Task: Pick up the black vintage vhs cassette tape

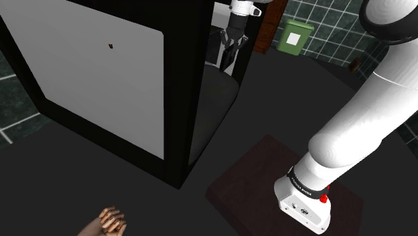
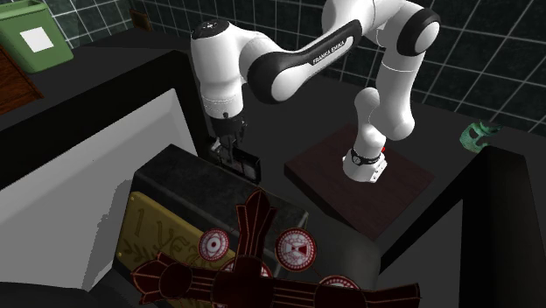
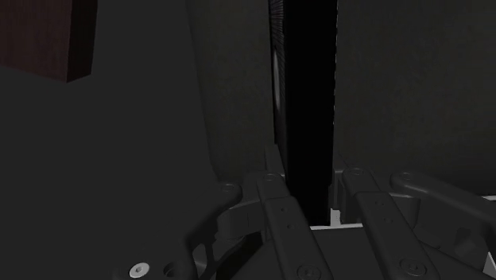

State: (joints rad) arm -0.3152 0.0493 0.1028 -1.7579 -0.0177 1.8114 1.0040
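The claw (image 3: 322,219) is clenching a black cassette tape (image 3: 310,103). In the wrist view its two fingers (image 3: 282,227) are pressing in on either side of the tape, which is standing on edge as a narrow black slab running away from the claw. In the second exterior view the tape is hanging from the claw at centre left of the frame, close over a dark speckled surface. Whether it is touching that surface cannot be told. In the shoulder view the claw is pointing downward at top centre, just past the upper right edge of a tall black cabinet (image 1: 100,80) with a pale grey panel.

The white arm (image 2: 289,66) is arching from the claw across to the right of the second exterior view and is coming down on its dark brown stand (image 2: 319,171).

A green bin (image 1: 295,37) is standing against a dark tiled wall (image 1: 328,27) at the upper right of the shoulder view. A dark red cross-shaped ornament (image 2: 254,223) with round medallions is lying at bottom centre of the second exterior view. A small green object (image 2: 479,134) is sitting at that view's right edge.
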